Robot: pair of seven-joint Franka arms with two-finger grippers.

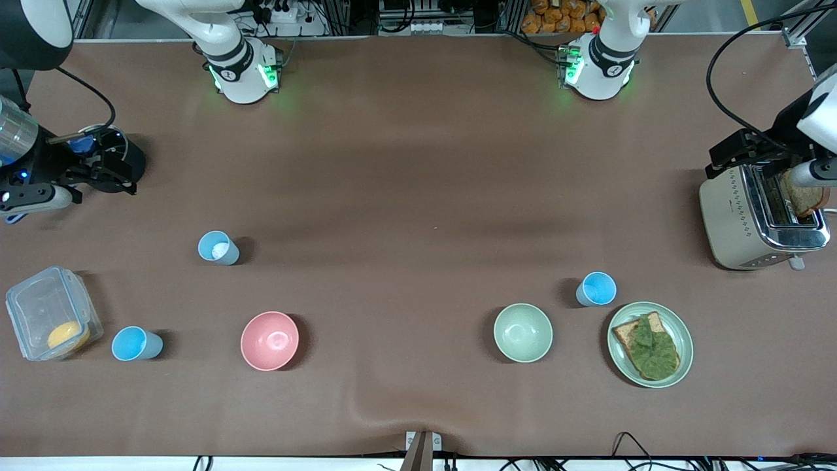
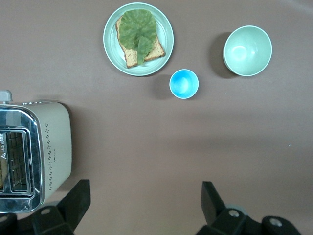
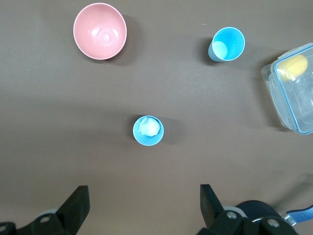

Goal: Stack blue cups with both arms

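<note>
Three blue cups stand upright and apart on the brown table. The paler cup (image 1: pixel 218 248) with a whitish patch inside (image 3: pixel 148 130) is toward the right arm's end. A second cup (image 1: pixel 136 344) (image 3: pixel 227 44) stands nearer the front camera, beside a clear container. The third cup (image 1: pixel 596 289) (image 2: pixel 184 83) stands between the green bowl and the plate toward the left arm's end. My right gripper (image 1: pixel 111 167) (image 3: pixel 144 205) is open and empty, up over the table's end. My left gripper (image 1: pixel 735 154) (image 2: pixel 143 203) is open and empty, over the toaster's edge.
A pink bowl (image 1: pixel 269 340) (image 3: pixel 100 31) and a pale green bowl (image 1: pixel 522 332) (image 2: pixel 247 50) stand near the front. A plate (image 1: pixel 680 327) (image 2: pixel 110 39) carries toast with lettuce. A toaster (image 1: pixel 739 222) (image 2: pixel 54 147) holds bread. The clear container (image 1: pixel 39 304) (image 3: pixel 293 107) holds something yellow.
</note>
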